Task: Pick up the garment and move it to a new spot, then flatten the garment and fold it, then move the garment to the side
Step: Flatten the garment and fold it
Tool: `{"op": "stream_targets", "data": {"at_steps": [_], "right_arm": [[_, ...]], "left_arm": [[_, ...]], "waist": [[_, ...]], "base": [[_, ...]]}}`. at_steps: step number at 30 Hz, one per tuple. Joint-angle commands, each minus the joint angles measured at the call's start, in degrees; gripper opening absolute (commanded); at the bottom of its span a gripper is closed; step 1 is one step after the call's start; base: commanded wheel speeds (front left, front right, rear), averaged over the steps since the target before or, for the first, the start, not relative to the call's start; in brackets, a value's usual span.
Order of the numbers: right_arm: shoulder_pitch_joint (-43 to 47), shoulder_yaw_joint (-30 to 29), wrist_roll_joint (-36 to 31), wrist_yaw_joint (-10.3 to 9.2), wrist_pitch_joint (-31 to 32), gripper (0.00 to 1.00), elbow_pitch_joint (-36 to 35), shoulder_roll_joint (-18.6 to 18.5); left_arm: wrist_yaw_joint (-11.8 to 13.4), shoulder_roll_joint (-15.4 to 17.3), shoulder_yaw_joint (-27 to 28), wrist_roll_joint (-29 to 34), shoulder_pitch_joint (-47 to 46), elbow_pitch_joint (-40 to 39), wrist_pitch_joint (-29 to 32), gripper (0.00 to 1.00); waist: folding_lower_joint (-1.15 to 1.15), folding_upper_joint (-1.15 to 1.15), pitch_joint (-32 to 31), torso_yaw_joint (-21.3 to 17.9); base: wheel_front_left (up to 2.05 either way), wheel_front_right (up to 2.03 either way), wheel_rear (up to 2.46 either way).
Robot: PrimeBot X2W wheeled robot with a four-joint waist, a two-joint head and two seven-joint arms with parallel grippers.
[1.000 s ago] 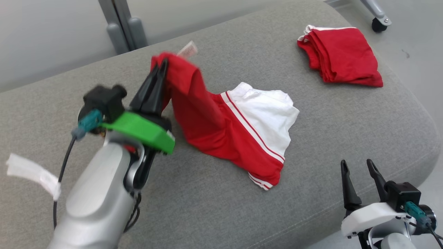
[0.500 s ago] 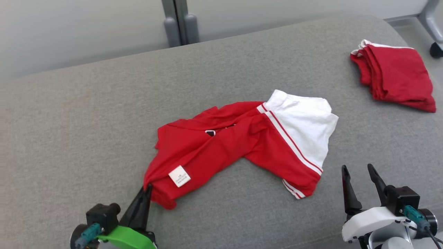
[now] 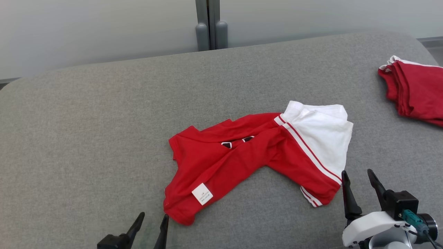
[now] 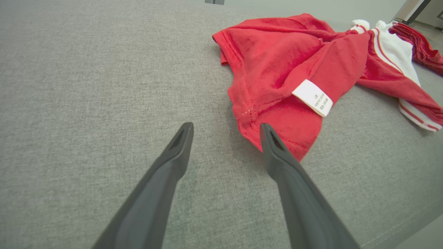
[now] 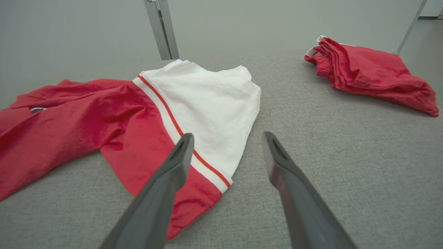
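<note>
The garment (image 3: 252, 155) is a red shirt with a white part and red-white stripes, lying rumpled on the grey cushion (image 3: 86, 138); a white label (image 3: 201, 193) shows near its lower left corner. My left gripper (image 3: 152, 221) stands open at the bottom edge, just left of that corner, with nothing between its fingers. In the left wrist view the left gripper (image 4: 226, 129) has its right fingertip at the edge of the garment (image 4: 287, 69). My right gripper (image 3: 358, 176) is open beside the striped hem. In the right wrist view the right gripper (image 5: 226, 138) points at the white part of the garment (image 5: 207, 100).
A folded red garment (image 3: 415, 93) lies at the cushion's far right, also the folded red garment (image 5: 367, 72) in the right wrist view. A grey post (image 3: 209, 24) stands behind the cushion against a pale wall. The cushion's flat top runs under both grippers.
My left gripper carried the raised red corner down toward the near edge, laid it on the cushion and opened, letting go. The head camera turned. My right gripper stayed open.
</note>
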Motion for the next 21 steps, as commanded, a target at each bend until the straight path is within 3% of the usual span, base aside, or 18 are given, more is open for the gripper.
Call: {"op": "stream_targets", "data": {"at_steps": [1,7,14,15,16,17,18,19,21], "right_arm": [[0.63,0.04,-0.28,-0.1,-0.01,1.0,-0.03,-0.13],[1.35,0.21,0.46,-0.09,-0.01,1.0,-0.1,-0.13],[0.11,1.6,0.72,-0.09,-0.01,1.0,0.3,-0.14],[0.01,1.69,0.71,-0.09,-0.01,1.0,0.23,-0.13],[0.03,1.64,0.64,-0.1,-0.01,1.0,0.15,-0.13],[0.05,1.6,0.54,-0.09,-0.01,1.0,0.13,-0.13],[0.09,1.55,0.44,-0.09,-0.01,1.0,0.14,-0.13],[0.18,1.47,0.39,-0.09,-0.01,1.0,0.15,-0.13],[0.38,1.25,0.42,-0.09,-0.01,1.0,0.06,-0.13]], "left_arm": [[0.78,0.93,0.88,0.88,1.05,-1.44,-0.2,1.0],[-0.06,1.13,1.1,3.86,1.59,-7.52,-0.12,1.0],[-1.63,0.9,-3.47,7.27,-2.99,-4.47,0.22,0.99],[-1.81,0.91,-3.94,7.63,-3.74,-3.6,0.24,0.84],[-1.85,0.92,-4.18,7.89,-4.39,-2.82,0.26,0.78],[-1.84,1.0,-4.53,8.3,-5.04,-1.67,0.6,0.57],[-1.83,0.95,-4.7,8.42,-5.45,-0.97,0.51,0.48],[-1.61,0.74,-4.63,8.43,-5.88,-0.18,0.48,0.44],[-1.29,0.71,-4.32,8.27,-6.39,1.24,0.38,0.45]], "waist": [[0.0,0.0,-0.16,-0.04],[0.0,0.0,-0.28,-0.04],[0.0,0.0,-0.05,-1.29],[0.0,0.0,0.01,-1.52],[0.0,0.0,0.07,-1.69],[0.0,0.0,0.13,-1.94],[0.0,0.0,0.16,-2.15],[0.0,0.0,0.2,-2.39],[0.0,0.0,0.28,-2.71]], "base": [[0.0,0.0,0.0],[0.0,0.0,0.0],[0.0,0.0,0.0],[0.0,0.0,0.0],[0.0,0.0,0.0],[0.0,0.0,0.0],[0.0,0.0,0.0],[0.0,0.0,0.0],[0.0,0.0,0.0]]}}
